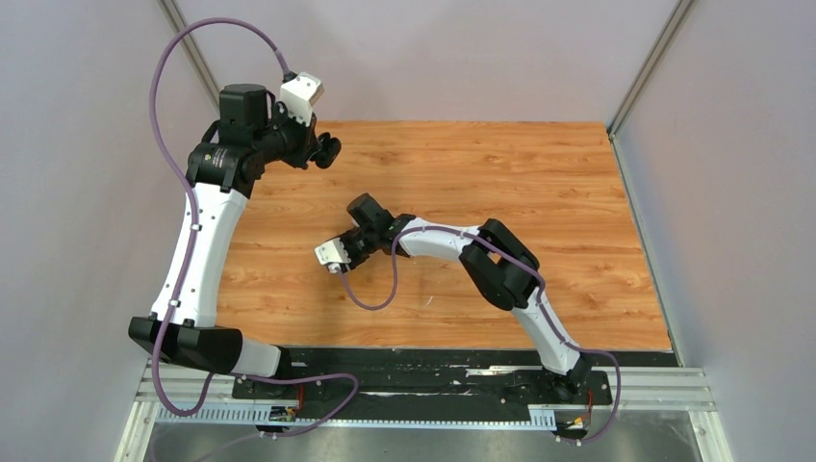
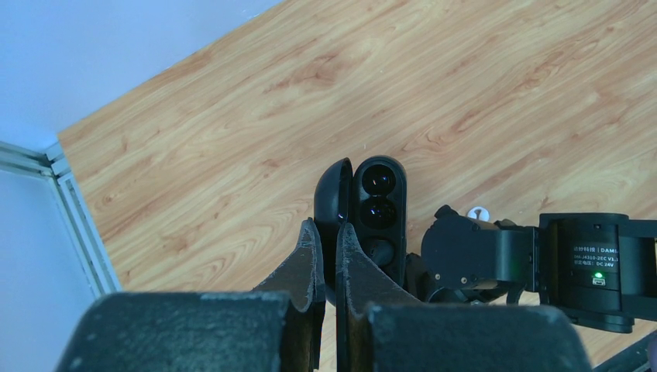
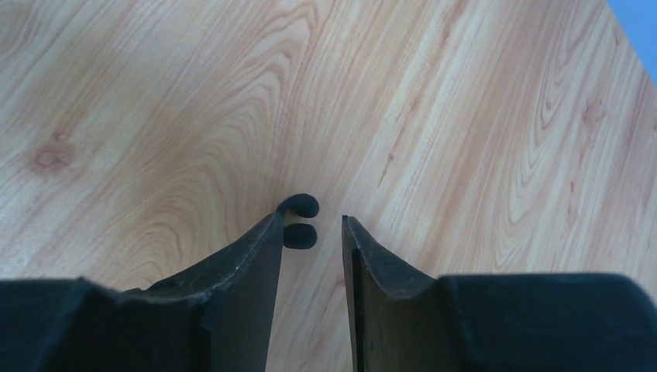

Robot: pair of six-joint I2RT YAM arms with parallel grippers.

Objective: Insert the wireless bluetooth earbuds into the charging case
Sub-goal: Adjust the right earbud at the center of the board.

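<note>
From above, my left gripper point(image 1: 325, 151) hangs high over the table's point(image 1: 539, 192) far-left corner, and the right arm point(image 1: 452, 241) bends down at mid-table. Left wrist: its jaws are pinched tight on the lid of the open black case point(image 2: 379, 203). Right wrist: my right gripper point(image 3: 311, 219) stands part-open and holds nothing, a black bud point(image 3: 300, 206) lying against the tip of the finger on the view's left, at the mouth of the gap.
</note>
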